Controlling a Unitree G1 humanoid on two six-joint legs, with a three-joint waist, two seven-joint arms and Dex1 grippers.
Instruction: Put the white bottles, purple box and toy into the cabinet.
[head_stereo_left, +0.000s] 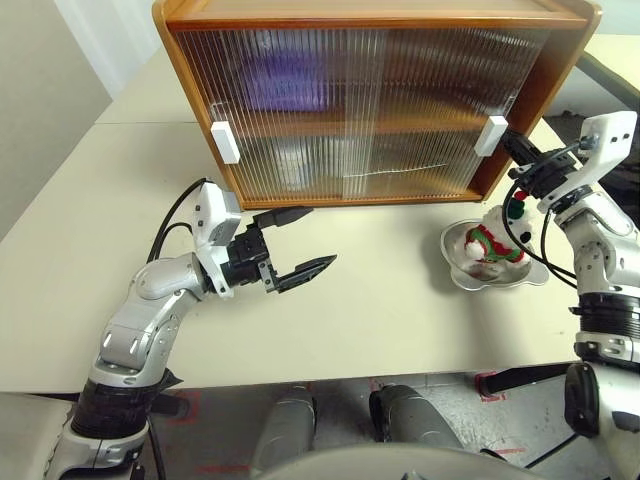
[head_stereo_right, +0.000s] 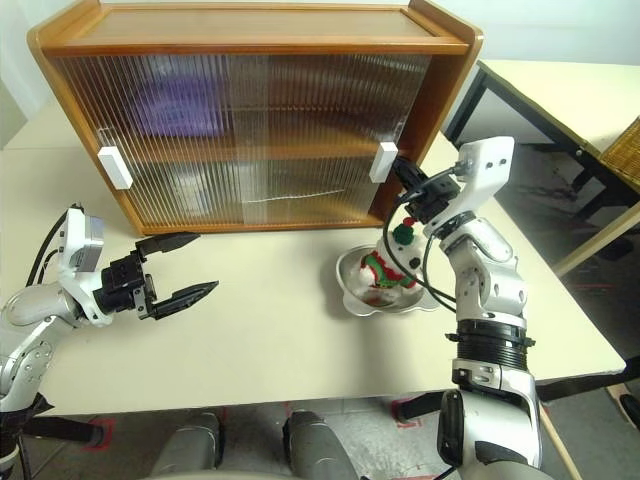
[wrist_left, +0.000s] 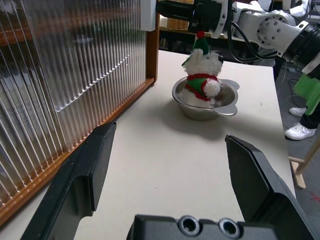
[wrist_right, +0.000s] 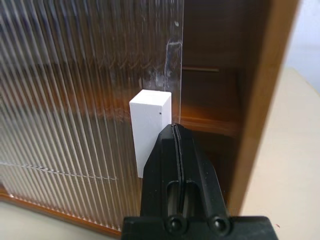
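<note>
Right now the cabinet (head_stereo_left: 370, 100) stands at the far side of the pale bench (head_stereo_left: 380, 310), both ribbed sliding doors drawn almost fully across. A narrow slot of bare wooden interior shows at the right edge in the right wrist view. Behind the left door, on the upper shelf, a blurred lilac shape, apparently the purple box (head_stereo_left: 285, 80), glows through the ribbing. A pale blur on the lower shelf behind the same door may be the white bottles, though I cannot tell for sure.

The toy (head_stereo_left: 497, 240), with its green hat and red-and-green scarf, sits upright in a shiny metal dish (head_stereo_left: 455, 262) on the bench, just near of the cabinet's right corner.

The right claw (wrist_right: 174, 131) has its two black fingers pressed flat together, holding nothing. Its tip lies against the right door's white handle (wrist_right: 149, 125), at the handle's right side next to the slot. That arm reaches over and beyond the toy.

The left claw (head_stereo_left: 298, 243) hovers above the bench near the cabinet's lower left front, pointing rightward toward the dish. Its fingers are spread wide and empty, apart from both the cabinet and the toy. The left door's white handle (head_stereo_left: 225, 141) sits further along the cabinet's left side, untouched.
</note>
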